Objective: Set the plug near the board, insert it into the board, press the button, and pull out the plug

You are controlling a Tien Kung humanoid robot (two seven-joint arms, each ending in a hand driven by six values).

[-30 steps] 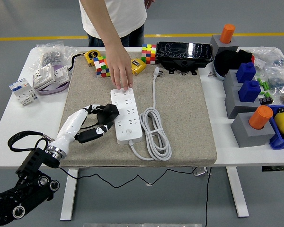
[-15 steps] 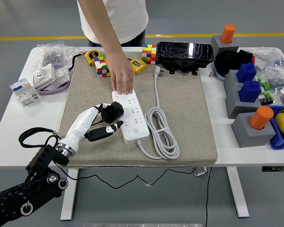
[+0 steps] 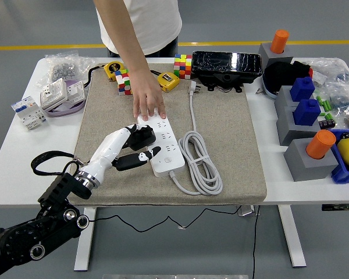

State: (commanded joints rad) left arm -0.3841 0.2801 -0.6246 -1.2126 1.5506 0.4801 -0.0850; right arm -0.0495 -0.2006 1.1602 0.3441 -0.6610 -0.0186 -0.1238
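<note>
Seemingly the insertion step is in hand: from the head view, the left hand [image 3: 131, 148] pinches the black plug [image 3: 143, 136] at the left edge of the white board [image 3: 164, 145], which a person's hand [image 3: 148, 102] steadies at its far end on the mat [image 3: 227, 139]. Next, I judge, the prongs must line up with a socket before pushing down; whether they are already seated cannot be told.

No readable text, labels or numbers anywhere
</note>
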